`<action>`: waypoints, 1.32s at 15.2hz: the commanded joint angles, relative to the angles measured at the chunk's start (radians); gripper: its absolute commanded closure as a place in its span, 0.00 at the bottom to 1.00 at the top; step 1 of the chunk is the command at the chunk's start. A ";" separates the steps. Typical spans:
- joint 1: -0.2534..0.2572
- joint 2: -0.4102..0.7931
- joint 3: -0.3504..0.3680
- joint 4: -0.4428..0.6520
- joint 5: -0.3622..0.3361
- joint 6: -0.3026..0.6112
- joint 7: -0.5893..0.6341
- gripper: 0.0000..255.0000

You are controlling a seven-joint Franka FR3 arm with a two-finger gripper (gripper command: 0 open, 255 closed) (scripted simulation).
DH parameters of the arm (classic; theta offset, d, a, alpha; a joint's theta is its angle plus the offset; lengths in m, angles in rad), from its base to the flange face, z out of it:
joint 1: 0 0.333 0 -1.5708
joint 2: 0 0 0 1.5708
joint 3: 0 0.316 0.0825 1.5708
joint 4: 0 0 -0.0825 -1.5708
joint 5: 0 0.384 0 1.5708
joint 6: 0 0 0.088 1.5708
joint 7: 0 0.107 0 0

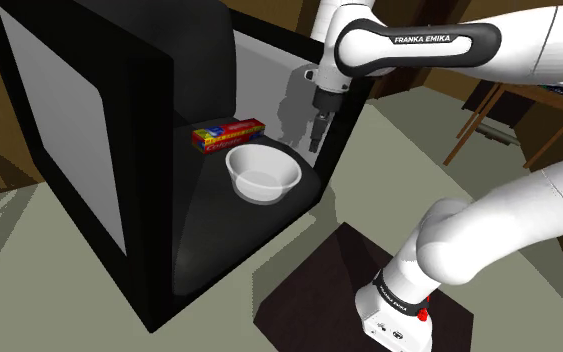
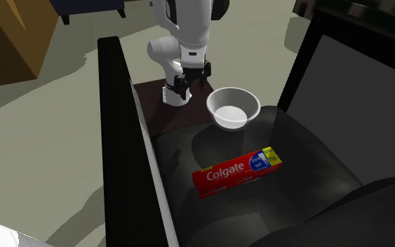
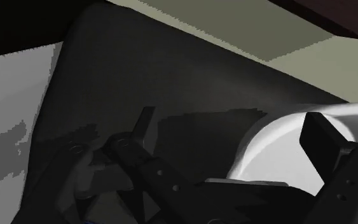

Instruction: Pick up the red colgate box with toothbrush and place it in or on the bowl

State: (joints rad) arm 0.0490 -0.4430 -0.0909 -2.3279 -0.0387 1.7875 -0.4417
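The red Colgate box (image 1: 227, 133) (image 2: 238, 172) lies flat on the dark seat of an armchair with black-framed sides. A white bowl (image 1: 262, 172) (image 2: 233, 109) (image 3: 279, 133) stands upright and empty on the same surface, between the box and the front edge. My gripper (image 1: 315, 143) (image 2: 191, 83) (image 3: 234, 137) hangs open above the seat near its front corner, to the shoulder view's right of the bowl and a little higher. It holds nothing. In the wrist view the bowl's rim shows between the fingertips (image 3: 327, 143) without touching them.
Black-framed armrests with grey panels close in the seat on both sides, and a dark backrest stands behind it. The arm's stand (image 1: 394, 310) sits on a dark brown mat. Wooden furniture (image 1: 489, 120) stands beyond the arm.
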 commanded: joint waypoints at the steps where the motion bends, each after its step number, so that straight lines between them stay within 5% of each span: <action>1: 0.010 0.082 -0.028 0.065 -0.009 0.026 -0.100 0.00; 10: 0.046 0.424 -0.080 0.350 0.027 0.112 -0.485 0.00; 20: 0.042 0.798 -0.031 0.778 0.089 0.087 -0.843 0.00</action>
State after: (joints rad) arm 0.0923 0.3183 -0.1298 -1.5977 0.0459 1.8820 -1.2478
